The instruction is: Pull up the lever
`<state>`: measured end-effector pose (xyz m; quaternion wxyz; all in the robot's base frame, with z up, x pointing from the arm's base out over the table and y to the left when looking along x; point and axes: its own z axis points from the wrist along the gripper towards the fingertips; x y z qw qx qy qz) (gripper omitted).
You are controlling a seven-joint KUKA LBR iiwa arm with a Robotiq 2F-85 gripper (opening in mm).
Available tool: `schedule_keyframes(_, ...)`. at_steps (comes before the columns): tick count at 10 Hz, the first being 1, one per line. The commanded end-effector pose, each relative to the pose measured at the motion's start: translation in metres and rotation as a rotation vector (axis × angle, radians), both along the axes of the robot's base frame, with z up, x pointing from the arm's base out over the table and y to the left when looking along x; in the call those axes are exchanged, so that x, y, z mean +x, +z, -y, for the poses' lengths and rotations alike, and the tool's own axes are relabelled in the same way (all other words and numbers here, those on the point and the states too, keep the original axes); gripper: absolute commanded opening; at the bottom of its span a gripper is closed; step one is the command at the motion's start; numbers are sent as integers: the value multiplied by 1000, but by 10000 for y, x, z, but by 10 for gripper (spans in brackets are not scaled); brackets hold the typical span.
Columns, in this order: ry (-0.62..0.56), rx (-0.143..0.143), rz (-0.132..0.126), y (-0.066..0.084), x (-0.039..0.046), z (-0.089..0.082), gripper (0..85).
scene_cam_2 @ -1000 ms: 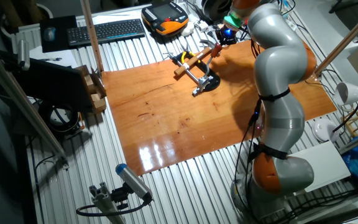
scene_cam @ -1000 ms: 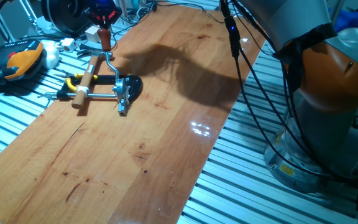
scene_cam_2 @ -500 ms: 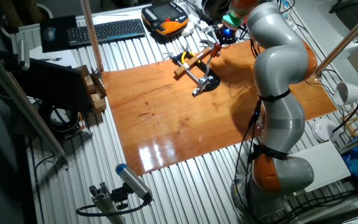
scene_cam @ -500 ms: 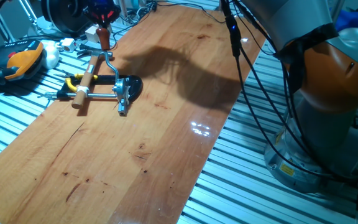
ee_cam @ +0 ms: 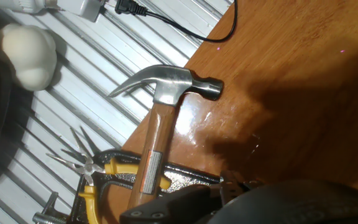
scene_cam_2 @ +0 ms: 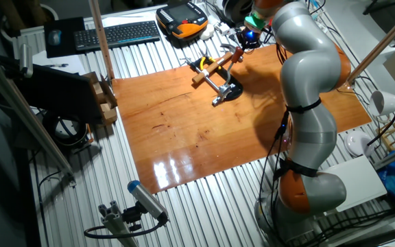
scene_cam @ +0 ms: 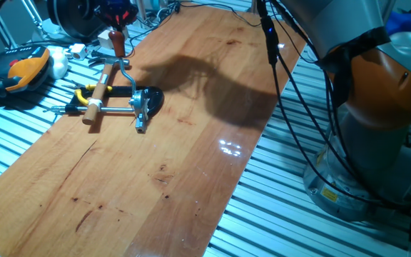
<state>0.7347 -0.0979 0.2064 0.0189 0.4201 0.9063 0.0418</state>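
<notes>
We are hovering the gripper (scene_cam: pixel 118 21) at the lever's (scene_cam: pixel 122 51) top, near the board's (scene_cam: pixel 191 157) far edge (grip state: cannot tell), aiming to follow its hinge arc over the clamp (scene_cam: pixel 148 100).

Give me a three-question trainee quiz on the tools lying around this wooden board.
1. True or false: the steel-headed hammer with a wooden handle stands upright on its head.
2. What colour are the grips of the thin-nosed metal pliers beside it? A yellow, B blue, C green.
3. Fill in, on or off: the orange-and-black handheld pendant lies ___ the brown wooden board.

Key: 1 false, it lies flat. 2 A. 3 off, it rests on the slatted metal table.
</notes>
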Motion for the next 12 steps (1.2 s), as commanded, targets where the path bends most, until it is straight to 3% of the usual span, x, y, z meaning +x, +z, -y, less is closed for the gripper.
schedule_keyframes(1, 0, 0, 0, 19, -7, -13, 0)
schedule_keyframes(12, -12, -10, -1, 226, -93, -194, 0)
